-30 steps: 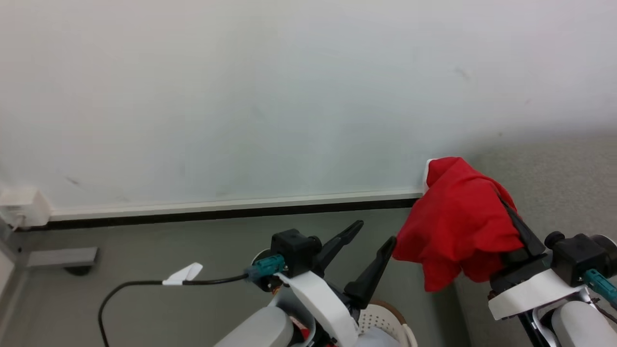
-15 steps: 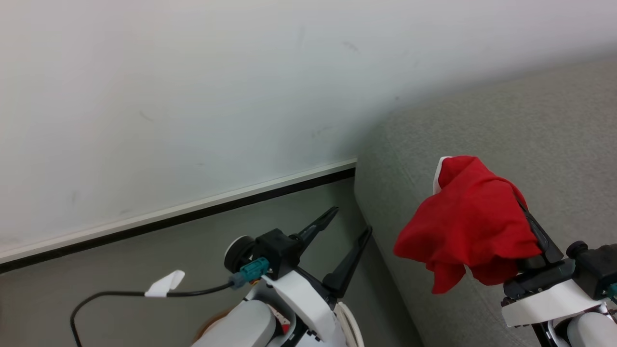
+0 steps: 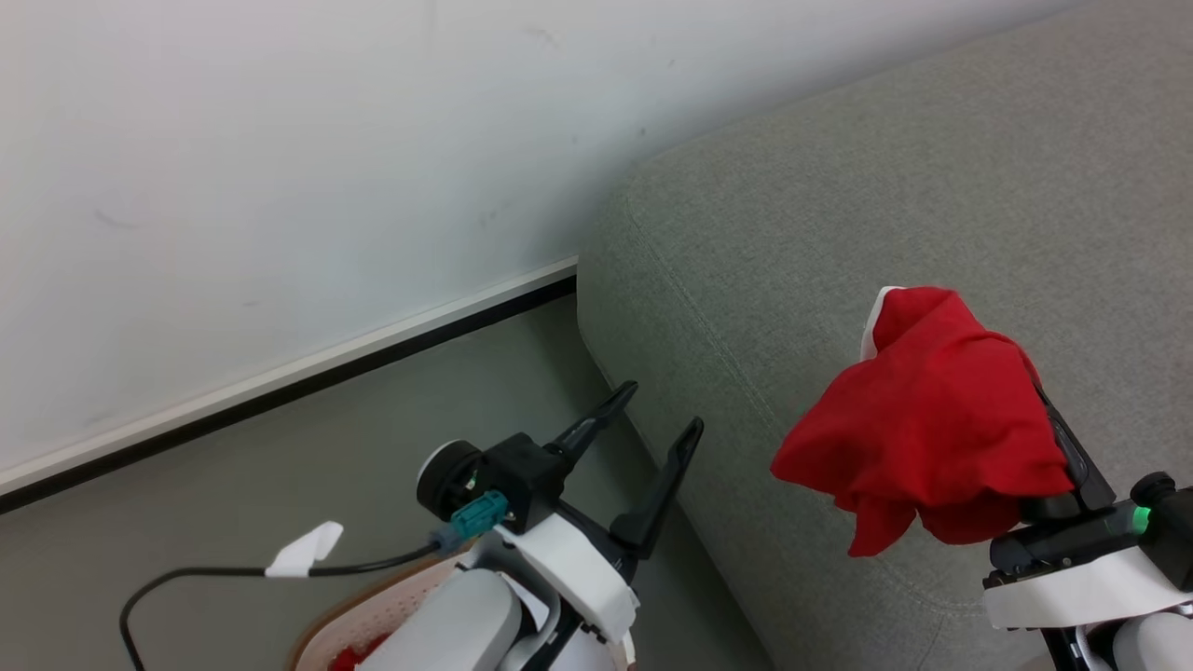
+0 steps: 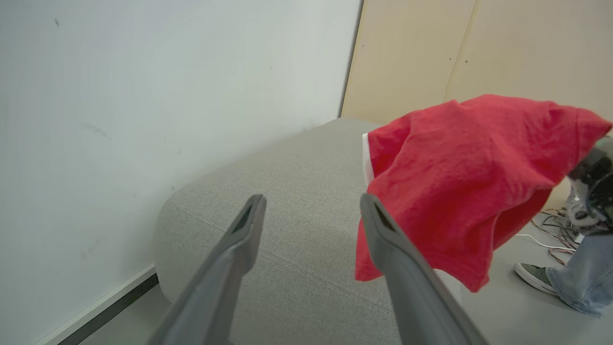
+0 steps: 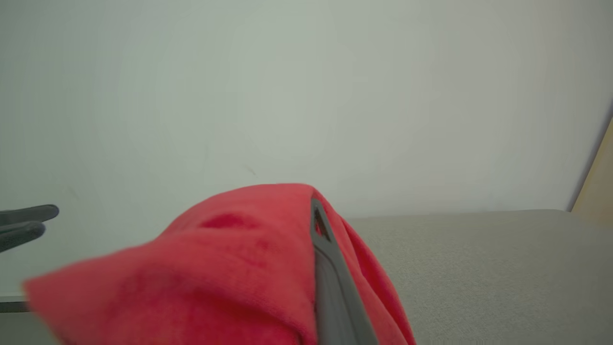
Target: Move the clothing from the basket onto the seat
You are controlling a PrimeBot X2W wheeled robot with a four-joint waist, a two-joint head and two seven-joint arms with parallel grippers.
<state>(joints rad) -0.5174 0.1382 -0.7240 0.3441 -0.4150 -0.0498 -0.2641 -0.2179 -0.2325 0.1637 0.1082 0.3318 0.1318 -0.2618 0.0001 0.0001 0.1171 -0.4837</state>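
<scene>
The carrying step is in hand. The right claw [image 3: 1049,419] is pressed together on a red garment [image 3: 932,419], which hangs in the air over the front edge of the grey seat [image 3: 839,233]. I cannot tell if it touches the seat.

The next move, I think, needs the garment brought further over the cushion, lowered, and then let go.

The left claw [image 3: 662,407] is spread wide and holds nothing. The cloth hides one right finger. The basket [image 3: 373,604] is mostly covered by the left arm and cut off below, with a bit of red inside.
</scene>
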